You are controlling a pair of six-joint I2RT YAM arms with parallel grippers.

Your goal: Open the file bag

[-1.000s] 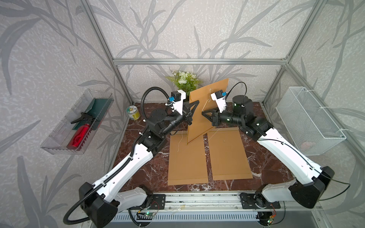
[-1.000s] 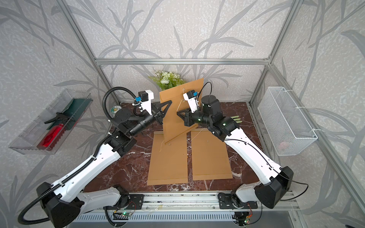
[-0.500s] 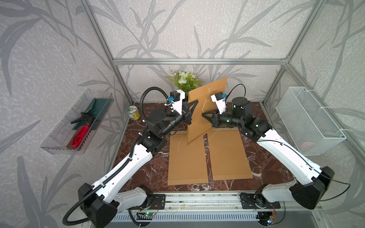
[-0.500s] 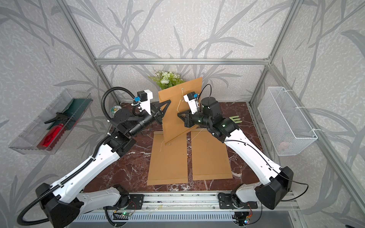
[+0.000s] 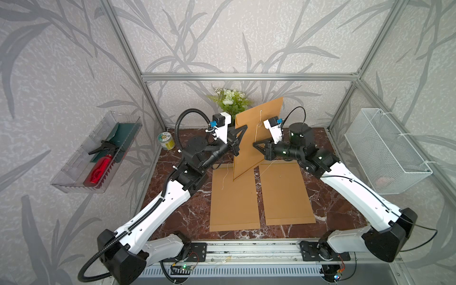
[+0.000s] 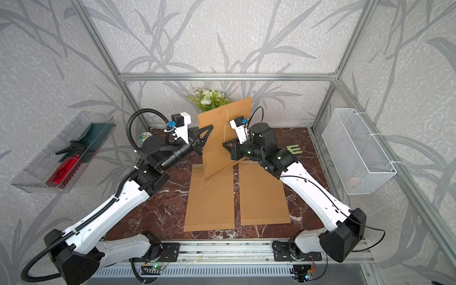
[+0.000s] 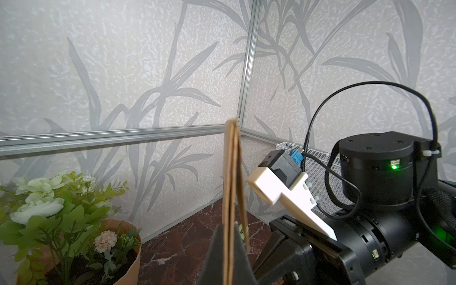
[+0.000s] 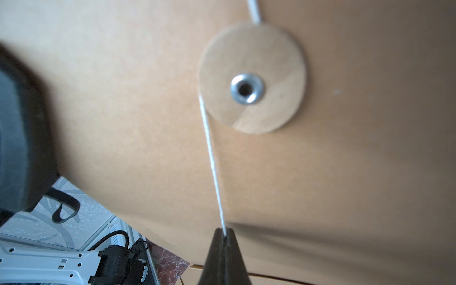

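Left hand point(image 5: 237, 147) is closed on the file bag point(image 5: 246, 158), pinching its long edge on that arm's side. Left wrist view shows the doubled kraft edge running straight up from between the fingers point(image 7: 214, 261).

Right hand point(image 5: 254, 143) is closed too, clamped on the white string point(image 8: 212, 160) right at the bag's face. String runs taut from the fingertips, slips under the rim of the paper button disc point(image 8: 251, 79) with its metal eyelet, and comes out on the disc's far side.

Bag stands roughly upright over the worktop point(image 5: 197, 217), a bit tilted, flap end up, between the two hands in both top views. Can't tell whether its low corner touches anything.

- Beneath and in front of the bag: two more kraft bags point(image 5: 234, 199) flat side by side, loose string ends near them.
- Behind the bag: potted flowers point(image 5: 230, 101).
- On its left-arm side: small tin point(image 5: 166, 141); further out, a clear wall tray point(image 5: 71, 172) with a red spray bottle point(image 5: 98, 170).
- On its right-arm side: white wire basket point(image 5: 385, 153).
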